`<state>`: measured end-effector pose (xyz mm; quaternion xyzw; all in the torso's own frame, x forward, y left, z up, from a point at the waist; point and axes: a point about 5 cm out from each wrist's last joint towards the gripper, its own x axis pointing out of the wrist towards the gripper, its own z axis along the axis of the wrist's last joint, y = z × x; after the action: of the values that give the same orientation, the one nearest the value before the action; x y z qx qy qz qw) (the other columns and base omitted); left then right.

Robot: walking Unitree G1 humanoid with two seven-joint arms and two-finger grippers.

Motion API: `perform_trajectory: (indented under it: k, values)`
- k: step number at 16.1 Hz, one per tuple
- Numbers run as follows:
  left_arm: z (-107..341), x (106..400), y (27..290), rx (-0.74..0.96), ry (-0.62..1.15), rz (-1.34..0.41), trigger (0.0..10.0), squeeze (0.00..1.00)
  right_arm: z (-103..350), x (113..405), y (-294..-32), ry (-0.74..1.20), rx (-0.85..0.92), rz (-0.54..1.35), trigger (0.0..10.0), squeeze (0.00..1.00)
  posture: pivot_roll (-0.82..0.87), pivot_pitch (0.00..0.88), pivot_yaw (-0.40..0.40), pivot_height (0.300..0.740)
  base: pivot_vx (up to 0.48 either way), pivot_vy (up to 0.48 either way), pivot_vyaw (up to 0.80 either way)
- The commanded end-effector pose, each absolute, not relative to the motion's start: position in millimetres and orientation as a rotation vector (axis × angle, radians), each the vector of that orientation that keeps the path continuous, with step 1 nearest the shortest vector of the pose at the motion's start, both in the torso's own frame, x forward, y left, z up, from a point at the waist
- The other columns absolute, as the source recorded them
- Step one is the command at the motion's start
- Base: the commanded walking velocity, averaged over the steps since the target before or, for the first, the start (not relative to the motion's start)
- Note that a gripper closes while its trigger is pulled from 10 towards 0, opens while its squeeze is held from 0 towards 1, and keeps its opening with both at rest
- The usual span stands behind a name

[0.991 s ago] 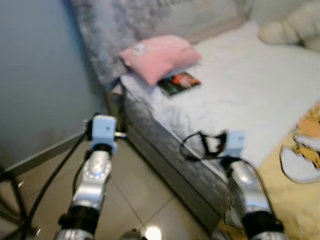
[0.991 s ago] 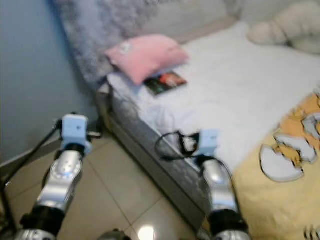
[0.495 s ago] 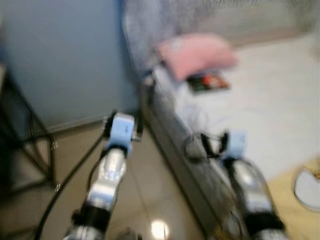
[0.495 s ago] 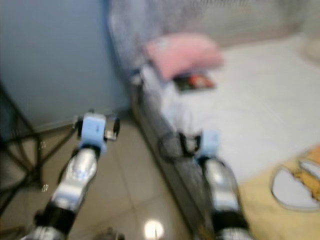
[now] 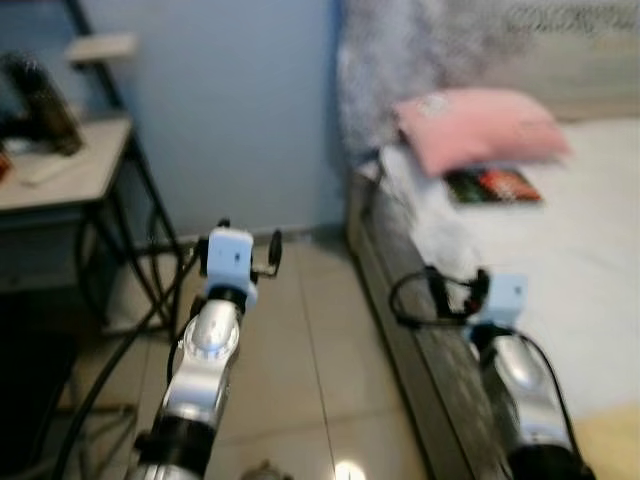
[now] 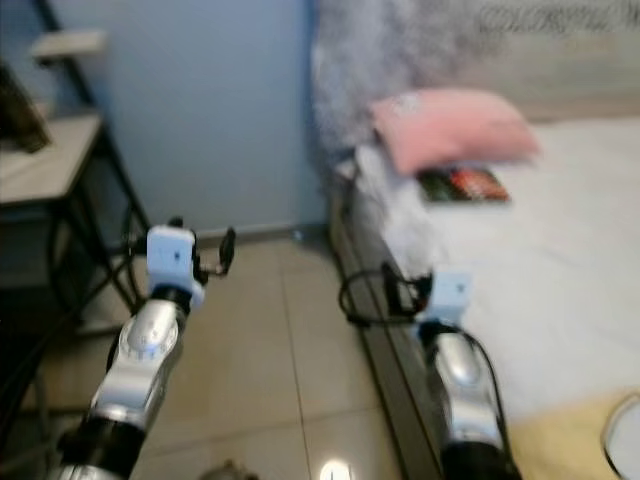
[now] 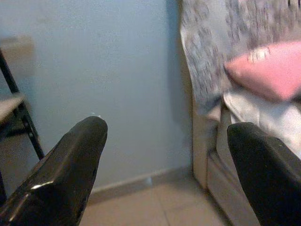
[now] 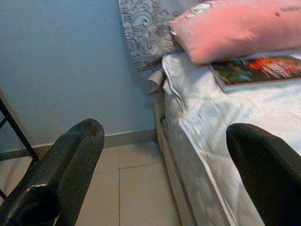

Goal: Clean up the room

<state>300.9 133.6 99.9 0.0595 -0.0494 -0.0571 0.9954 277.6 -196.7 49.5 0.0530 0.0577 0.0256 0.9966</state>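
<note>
My two head eyes are looking forward and down over both my arms, taking in the tiled floor (image 5: 300, 350), the blue wall (image 5: 240, 100) and the bed (image 6: 560, 280) on my right. My wrist cameras are peering low between their own wide-spread fingers (image 7: 70, 174), both facing that wall and sharing the pink pillow (image 8: 235, 28); the right one is sitting nearer the book (image 8: 256, 69).

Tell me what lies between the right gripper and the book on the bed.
Nothing visible does. The right gripper, fingers wide apart, looks over bare white sheet straight to the book; the pink pillow lies just beyond it, overlapping its far edge.
</note>
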Motion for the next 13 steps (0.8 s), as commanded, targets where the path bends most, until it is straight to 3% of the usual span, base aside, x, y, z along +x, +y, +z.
perform_trajectory:
  k: [1,6,9,13]
  values:
    - [103,302,132,0.102,-0.104,-0.125,10.0,0.0,47,278,-192,0.135,0.115,0.069,10.0,0.0,0.04,0.0,0.034,0.74,0.48,0.0,0.54]
    - [105,311,137,0.106,-0.084,-0.153,10.0,0.0,52,288,-182,0.122,0.121,0.087,10.0,0.0,0.06,0.0,0.027,0.74,0.48,0.0,0.54]
    - [104,319,154,0.063,-0.085,-0.114,10.0,0.0,51,289,-179,0.135,0.088,0.078,10.0,0.0,0.07,0.0,0.019,0.74,0.48,0.0,0.0]
    - [100,313,146,0.073,-0.081,-0.148,10.0,0.0,48,286,-182,0.144,0.072,0.068,10.0,0.0,0.07,0.0,0.013,0.74,0.48,0.0,0.67]
